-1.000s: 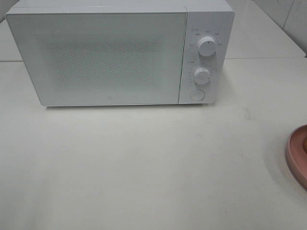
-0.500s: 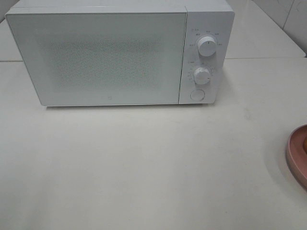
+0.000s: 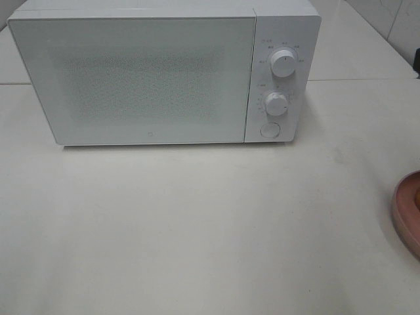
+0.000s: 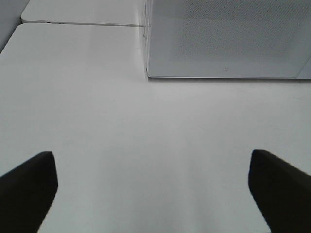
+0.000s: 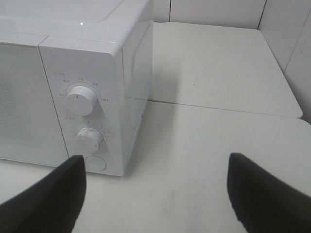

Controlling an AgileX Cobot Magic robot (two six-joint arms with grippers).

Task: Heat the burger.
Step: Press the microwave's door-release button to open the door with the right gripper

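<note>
White microwave at back of table, door shut flush. Broad bare tabletop in front. Pink plate cut by right frame edge; burger not discernible there. Left gripper released, fingers spread over bare surface. Right gripper released, empty, facing microwave's front right corner, apart from upper dial.

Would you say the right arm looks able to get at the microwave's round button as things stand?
Probably yes: the right tool is open, faces the round button, and only bare table lies between.
</note>
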